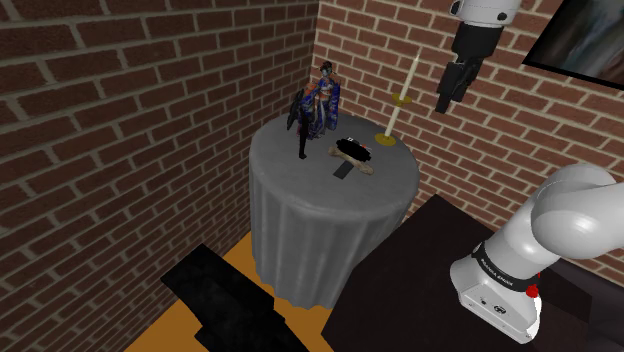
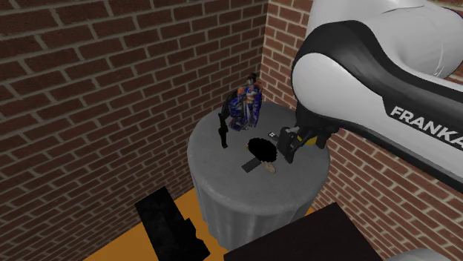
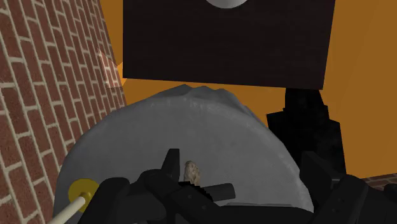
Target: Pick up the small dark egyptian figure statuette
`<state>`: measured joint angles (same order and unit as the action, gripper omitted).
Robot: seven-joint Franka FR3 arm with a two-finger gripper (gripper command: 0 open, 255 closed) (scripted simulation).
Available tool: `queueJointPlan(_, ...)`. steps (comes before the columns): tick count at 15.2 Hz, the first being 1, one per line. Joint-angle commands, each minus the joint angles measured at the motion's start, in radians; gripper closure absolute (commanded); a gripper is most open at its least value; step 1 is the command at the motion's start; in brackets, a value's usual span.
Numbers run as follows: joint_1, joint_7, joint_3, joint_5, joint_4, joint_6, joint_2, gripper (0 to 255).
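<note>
gripper (image 1: 445,98) high above table (image 1: 330,215), open or closed unclear: descend clear of candle (image 1: 408,85), straddle slim black statuette (image 1: 302,132), spare blue figure (image 1: 326,100) just beside.

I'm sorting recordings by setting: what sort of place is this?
Probably a corner of a room in a house. Brick walls meet behind a small round table draped in grey cloth, with a candlestick standing on it, and a framed picture hangs on the wall.
</note>
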<state>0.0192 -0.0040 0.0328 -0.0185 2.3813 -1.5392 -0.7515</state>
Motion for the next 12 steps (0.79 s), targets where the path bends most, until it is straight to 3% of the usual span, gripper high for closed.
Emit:
queueJointPlan(1, 0.0, 0.0, 0.0, 0.0, 0.0, 0.0, 0.0, 0)
queueJointPlan(12, 0.022, -0.071, -0.023, 0.024, -0.087, -0.333, 0.36, 0)
